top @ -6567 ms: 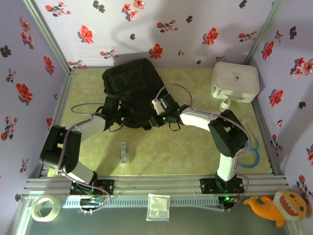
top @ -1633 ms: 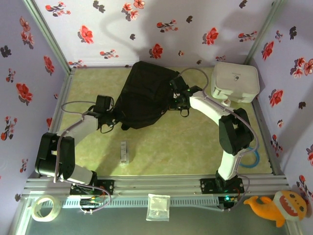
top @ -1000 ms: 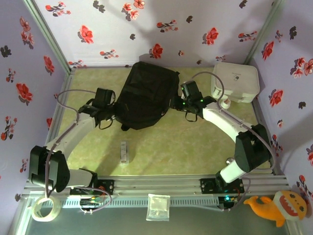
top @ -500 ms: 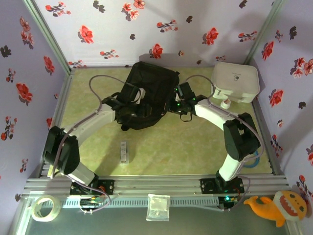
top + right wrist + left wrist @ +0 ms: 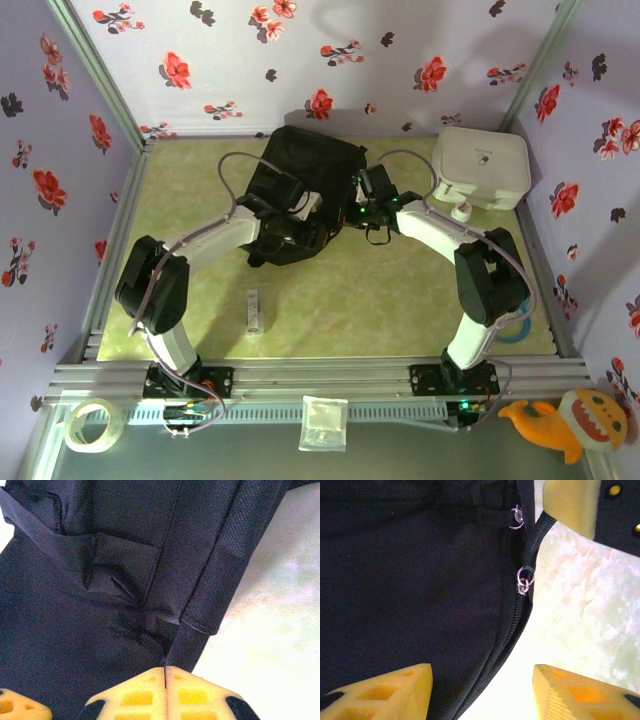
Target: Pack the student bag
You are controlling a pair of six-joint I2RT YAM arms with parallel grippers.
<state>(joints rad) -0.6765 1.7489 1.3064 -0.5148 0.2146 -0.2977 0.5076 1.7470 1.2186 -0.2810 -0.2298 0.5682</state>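
Your right gripper (image 5: pixel 164 677) just clamped onto the edge of the large black fabric backpack (image 5: pixel 300 180), mid-back on the worktop (image 5: pixel 380 300) | left gripper (image 5: pixel 480 672), standing open, swung over its zip (image 5: pixel 512 625) | bag looks anchored; you can unzip next.

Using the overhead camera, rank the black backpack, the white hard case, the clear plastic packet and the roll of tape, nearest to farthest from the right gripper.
1. Black fabric student bag: right at the right gripper, on its left side.
2. White rounded hard case: far right corner of the table.
3. Clear plastic packet: near ledge, middle.
4. Roll of clear tape: near left corner.
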